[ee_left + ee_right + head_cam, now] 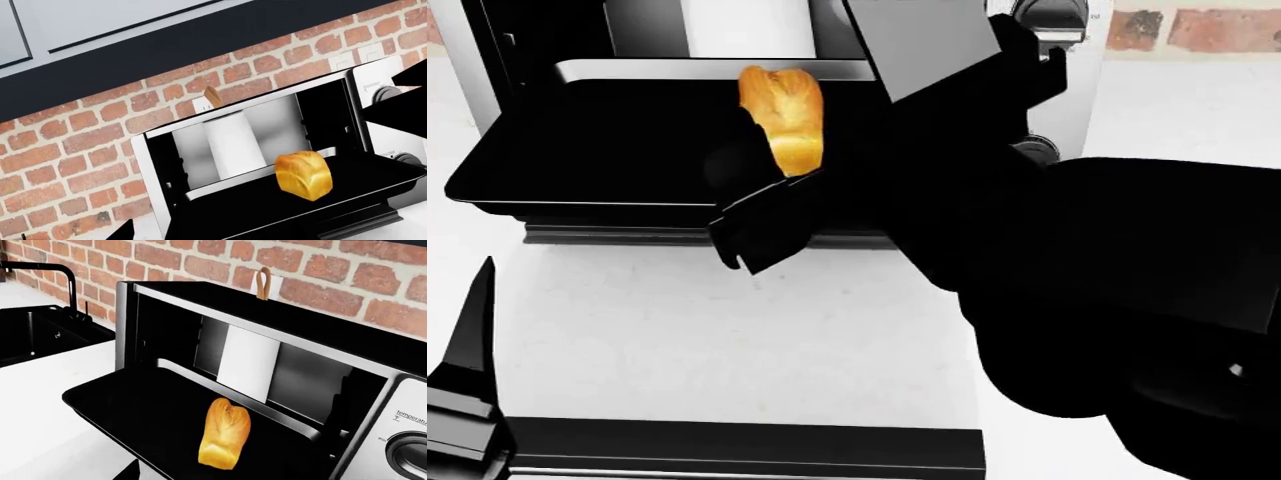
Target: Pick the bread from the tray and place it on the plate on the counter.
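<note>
The bread [783,115], a small golden loaf with a split crust, lies on the black tray [574,150] pulled out of the open toaster oven. My right gripper [757,205] hangs open just in front of the loaf, not touching it. In the right wrist view the bread [225,440] lies just ahead, and one dark fingertip [131,472] shows to one side over the counter. My left gripper [470,360] stands open, low over the white counter [761,340], with nothing in it. It looks at the bread [303,175] from a distance. The plate is out of view.
The toaster oven [167,305] stands against a red brick wall [320,270], its knob panel [407,440] beside the cavity. A black sink [33,335] with a black faucet [40,270] is set into the counter beyond the oven. My right arm [1121,280] covers the right side.
</note>
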`<state>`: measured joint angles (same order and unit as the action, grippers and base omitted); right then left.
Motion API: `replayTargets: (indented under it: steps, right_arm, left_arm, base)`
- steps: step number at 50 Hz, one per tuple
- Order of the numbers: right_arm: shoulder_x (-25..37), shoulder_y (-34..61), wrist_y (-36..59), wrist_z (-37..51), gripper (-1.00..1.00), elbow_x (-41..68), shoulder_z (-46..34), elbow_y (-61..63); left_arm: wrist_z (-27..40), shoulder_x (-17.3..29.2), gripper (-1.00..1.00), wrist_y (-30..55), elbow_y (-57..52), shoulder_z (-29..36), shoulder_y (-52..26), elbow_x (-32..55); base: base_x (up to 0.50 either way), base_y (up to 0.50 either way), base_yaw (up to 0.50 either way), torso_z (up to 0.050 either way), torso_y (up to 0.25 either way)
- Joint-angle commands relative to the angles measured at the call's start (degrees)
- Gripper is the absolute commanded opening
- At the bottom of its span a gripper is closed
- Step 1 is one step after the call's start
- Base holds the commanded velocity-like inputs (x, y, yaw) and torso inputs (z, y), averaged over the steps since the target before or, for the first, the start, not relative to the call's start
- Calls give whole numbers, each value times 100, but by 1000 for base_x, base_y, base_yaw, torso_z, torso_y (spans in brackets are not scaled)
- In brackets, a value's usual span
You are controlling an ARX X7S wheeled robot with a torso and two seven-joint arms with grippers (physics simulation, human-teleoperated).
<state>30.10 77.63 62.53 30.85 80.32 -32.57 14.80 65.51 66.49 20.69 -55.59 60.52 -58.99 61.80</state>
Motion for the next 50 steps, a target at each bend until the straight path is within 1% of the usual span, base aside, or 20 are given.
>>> replayTargets:
  steps: [1, 20, 31, 50]
  right_arm:
    - [-139, 191, 54, -302, 100, -212, -225, -450]
    - [-398, 258, 6, -474, 100, -281, -380, -895]
    - [-482, 230, -18, -407, 100, -241, -401, -949]
    - [-648, 430, -69, -628, 100, -549, -638, -1394]
  left_arm:
    - [28, -39, 100, 92, -26, 17, -49, 56]
    - [-21, 8, 100, -13, 12, 58, 67, -45]
    - [-54, 57, 100, -113, 28, 74, 155, -117]
    - [-97, 90, 100, -214, 58, 111, 265, -216]
  base:
    - [0, 0, 0, 0, 0]
    - [0, 0, 0, 0, 0]
    - [0, 0, 0, 0, 0]
    - [0, 0, 0, 0, 0]
